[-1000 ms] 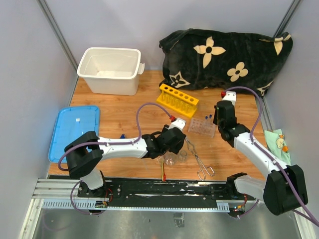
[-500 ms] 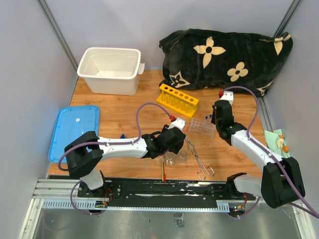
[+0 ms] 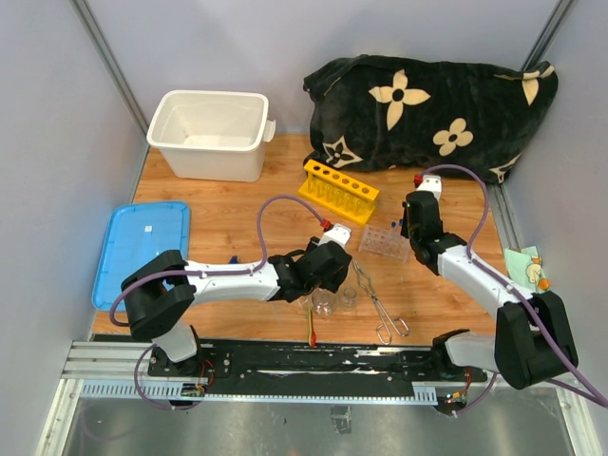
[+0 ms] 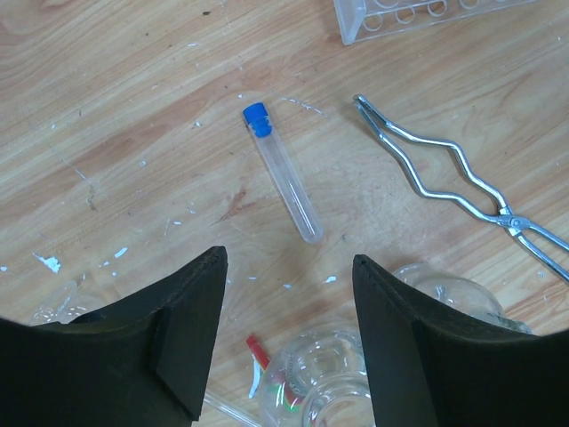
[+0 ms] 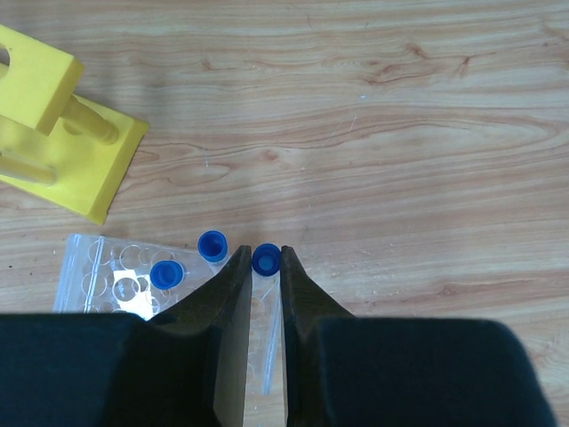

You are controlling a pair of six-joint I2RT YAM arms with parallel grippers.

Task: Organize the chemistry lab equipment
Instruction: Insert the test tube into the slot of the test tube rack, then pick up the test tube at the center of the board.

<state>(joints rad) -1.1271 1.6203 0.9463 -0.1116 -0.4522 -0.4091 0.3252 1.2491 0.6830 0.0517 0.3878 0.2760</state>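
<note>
Worktop (image 3: 237,204), as seen from the top external camera, is carrying all the equipment. The yellow tube rack (image 3: 339,190) is standing near the centre. The clear plastic rack (image 3: 383,242) is sitting just beside it, nearer the arms and to the right. The metal tongs (image 3: 380,306), glass beakers (image 3: 326,304) and red-tipped stick (image 3: 312,330) are resting near the front edge. The left hand (image 3: 318,285) is hanging just behind the beakers. The right hand (image 3: 407,226) is hovering at the right end of the clear plastic rack. The white tub (image 3: 209,161) and black flowered cloth (image 3: 427,104) are sitting along the far edge, and the blue lid (image 3: 142,247) is lying at the left.

Left wrist view: the left hand is standing open, its fingers (image 4: 191,338) well apart with nothing between them. A loose tube (image 4: 283,173) with a blue cap is lying flat on the wood ahead of the fingers, touching neither. The metal tongs are lying to its right. The glass beakers are showing just beside the right finger.

Right wrist view: the right hand is gripping a blue-capped tube (image 5: 265,260), with the clear body running back between the fingers. Two capped tubes (image 5: 212,245) are sitting at the end of the clear plastic rack, just left of the gripped one.
</note>
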